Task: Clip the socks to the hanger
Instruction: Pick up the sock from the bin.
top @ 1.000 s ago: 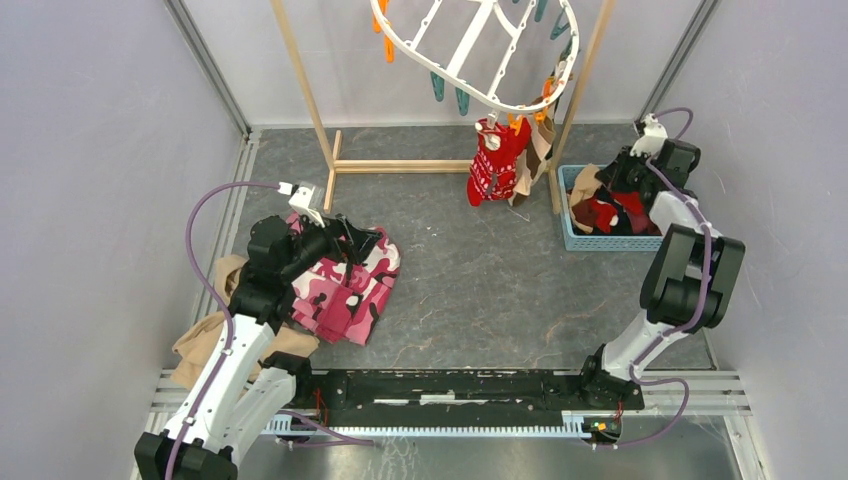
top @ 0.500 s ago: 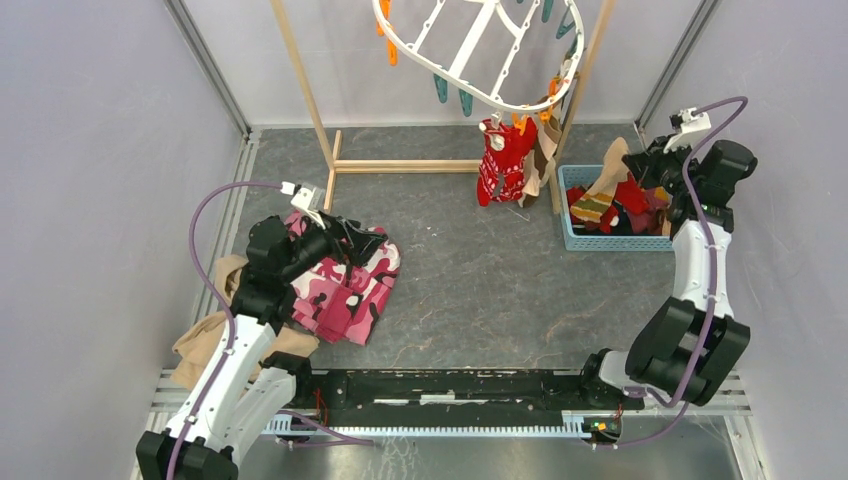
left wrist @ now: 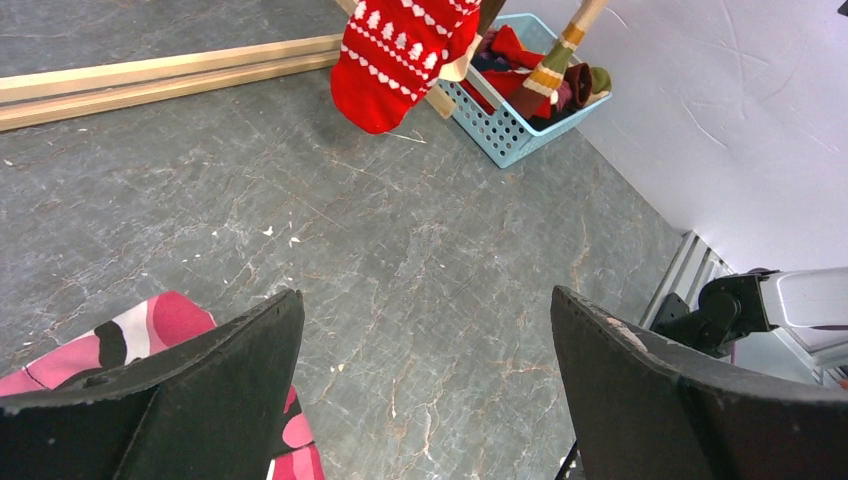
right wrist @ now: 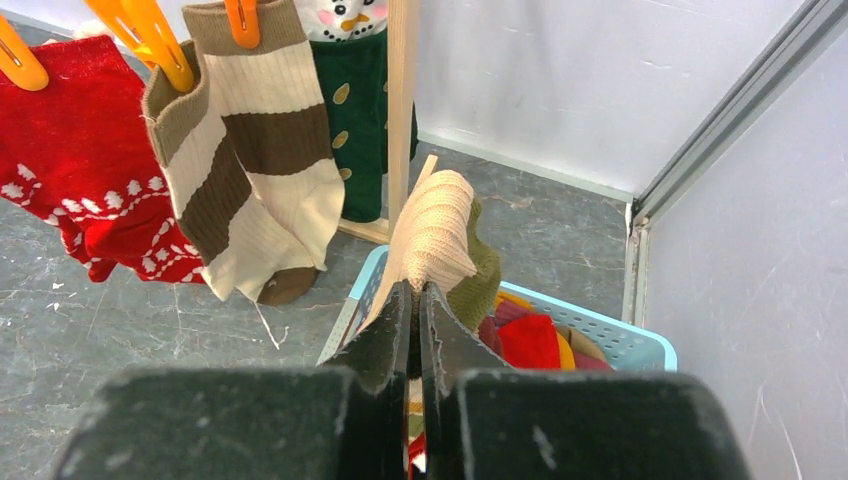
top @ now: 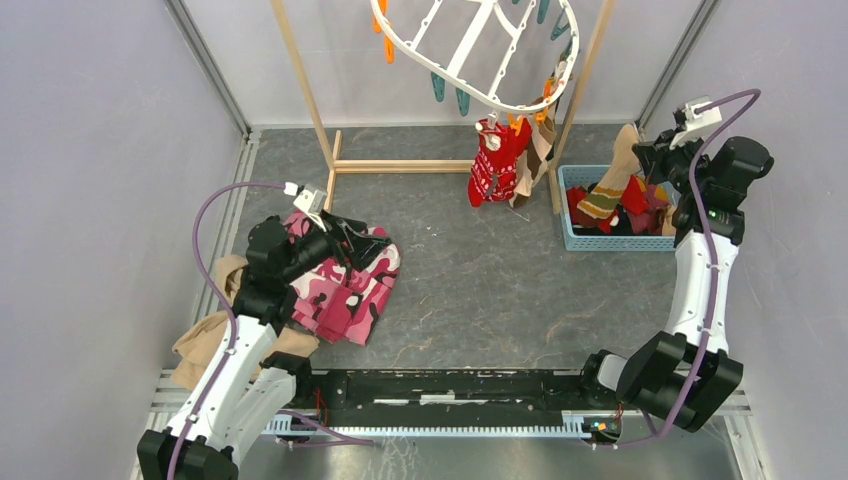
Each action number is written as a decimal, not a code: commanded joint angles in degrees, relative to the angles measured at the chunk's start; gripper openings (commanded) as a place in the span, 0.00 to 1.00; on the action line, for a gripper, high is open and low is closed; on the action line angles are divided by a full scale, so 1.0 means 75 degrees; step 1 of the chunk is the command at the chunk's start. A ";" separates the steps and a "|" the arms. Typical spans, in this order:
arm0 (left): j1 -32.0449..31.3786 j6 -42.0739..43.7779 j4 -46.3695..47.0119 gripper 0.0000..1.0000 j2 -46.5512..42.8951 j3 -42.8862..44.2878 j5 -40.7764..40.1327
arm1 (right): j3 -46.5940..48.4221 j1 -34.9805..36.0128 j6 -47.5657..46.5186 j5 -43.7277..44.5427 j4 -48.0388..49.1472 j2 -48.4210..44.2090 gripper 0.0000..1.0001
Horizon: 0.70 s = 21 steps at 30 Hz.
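The white oval hanger (top: 470, 50) hangs from the rack at the top, with orange and teal clips. A red patterned sock (top: 495, 160) and tan-striped socks (top: 541, 150) are clipped to its near edge. In the right wrist view they show as red (right wrist: 80, 150), tan-striped (right wrist: 250, 170) and dark green (right wrist: 360, 110) socks. My right gripper (top: 645, 160) (right wrist: 418, 290) is shut on a tan knit sock (right wrist: 435, 230), held above the blue basket (top: 610, 240) of loose socks. My left gripper (top: 375, 240) (left wrist: 425, 300) is open and empty over the floor, beside the pink cloth.
The wooden pole rack (top: 400, 165) stands at the back; one post rises beside the basket's left end. A pink camouflage cloth (top: 345, 285) lies under the left arm and a tan cloth (top: 205, 335) lies at the near left. Grey walls close in on both sides.
My right arm has risen and swung right, pulling the tan sock up out of the basket. The left arm has moved only slightly.
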 commanded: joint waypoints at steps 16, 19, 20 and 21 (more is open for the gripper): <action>-0.0687 -0.1812 0.3454 0.97 -0.0139 -0.0824 0.1434 | 0.1230 0.0040 -0.0935 -0.2083 -0.1718 -0.1155 0.00; -0.2288 -0.1065 0.2886 0.96 -0.0097 -0.0627 0.0150 | 0.1126 0.0289 -0.1362 -0.2822 -0.2386 -0.1326 0.00; -0.2927 -0.0652 0.2684 0.96 0.0017 -0.0543 -0.0386 | 0.1075 0.0417 -0.1567 -0.2986 -0.2641 -0.1396 0.00; -0.3638 -0.0275 0.2570 0.96 0.0128 -0.0486 -0.1036 | 0.0952 0.0617 -0.1656 -0.3041 -0.2789 -0.1502 0.00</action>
